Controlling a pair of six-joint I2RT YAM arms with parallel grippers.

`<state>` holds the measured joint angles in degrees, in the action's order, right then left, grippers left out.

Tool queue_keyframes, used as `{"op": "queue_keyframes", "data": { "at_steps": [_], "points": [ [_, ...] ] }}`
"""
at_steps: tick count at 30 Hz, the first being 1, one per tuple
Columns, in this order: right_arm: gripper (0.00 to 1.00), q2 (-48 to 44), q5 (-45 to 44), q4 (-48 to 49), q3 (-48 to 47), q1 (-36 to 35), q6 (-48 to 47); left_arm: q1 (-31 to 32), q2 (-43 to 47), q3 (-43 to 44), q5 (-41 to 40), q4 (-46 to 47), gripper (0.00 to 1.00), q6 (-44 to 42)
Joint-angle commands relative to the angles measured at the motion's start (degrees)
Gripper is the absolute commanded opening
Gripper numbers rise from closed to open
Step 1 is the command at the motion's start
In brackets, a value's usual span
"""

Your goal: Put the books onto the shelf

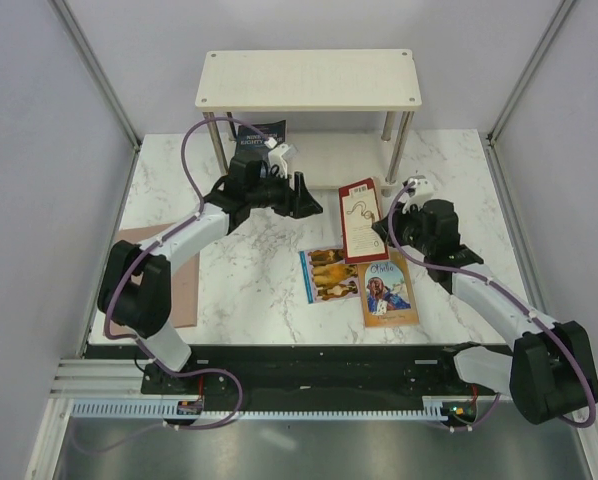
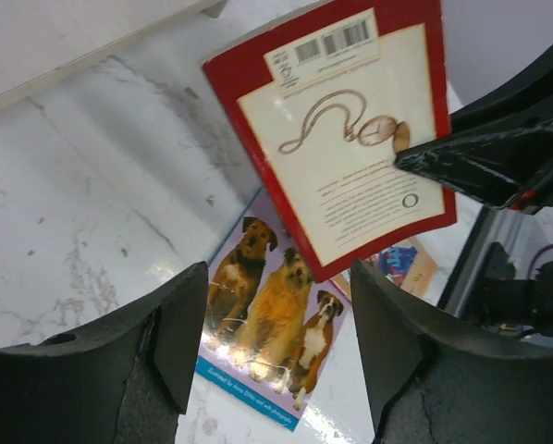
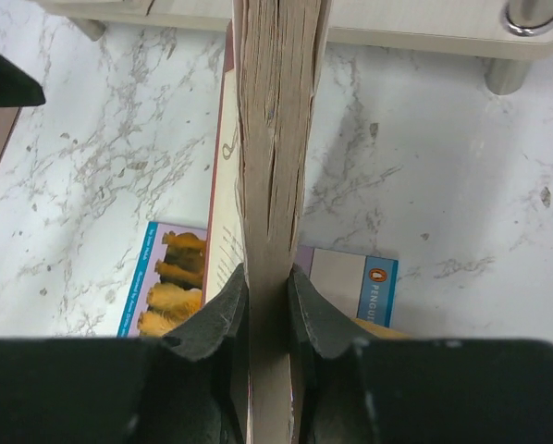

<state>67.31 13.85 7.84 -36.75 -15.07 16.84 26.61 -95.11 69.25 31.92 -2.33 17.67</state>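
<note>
The shelf [image 1: 309,80] stands at the back, and a dark blue book [image 1: 260,134] is upright on its lower board [image 3: 415,32]. My right gripper [image 1: 387,218] [image 3: 267,296] is shut on the small red-bordered white book [image 1: 362,218] [image 3: 276,139] [image 2: 350,139] and holds it on edge above the table, in front of the shelf. My left gripper [image 1: 301,197] [image 2: 276,342] hangs open and empty just left of that book. The dog-cover book [image 1: 329,273] [image 2: 267,324] [image 3: 170,277] and the tan portrait book [image 1: 387,290] [image 2: 401,264] lie flat below.
A pinkish-brown sheet [image 1: 174,280] lies flat at the table's left edge under the left arm. Silver shelf posts [image 1: 217,140] [image 1: 404,140] [image 3: 526,14] stand on either side of the lower board. Grey walls close in the marble table [image 1: 249,250].
</note>
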Motion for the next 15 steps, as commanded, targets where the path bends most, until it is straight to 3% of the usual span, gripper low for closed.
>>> {"op": "queue_keyframes", "data": {
  "at_steps": [1, 6, 15],
  "points": [
    [0.0, -4.1, 1.3, 4.8, -1.3, -1.7, -3.3, -1.7, 0.5, -2.3, 14.9, 11.4, 0.71, 5.8],
    [0.0, -2.4, 8.8, 9.1, -1.3, -1.7, -0.2, -2.1, 1.7, -9.0, 17.4, 21.0, 0.73, 6.3],
    [0.0, 1.0, 17.3, 13.4, -4.6, -1.6, 1.9, -2.1, 1.9, -18.0, 14.9, 34.1, 0.76, 8.9]
  ]
}}
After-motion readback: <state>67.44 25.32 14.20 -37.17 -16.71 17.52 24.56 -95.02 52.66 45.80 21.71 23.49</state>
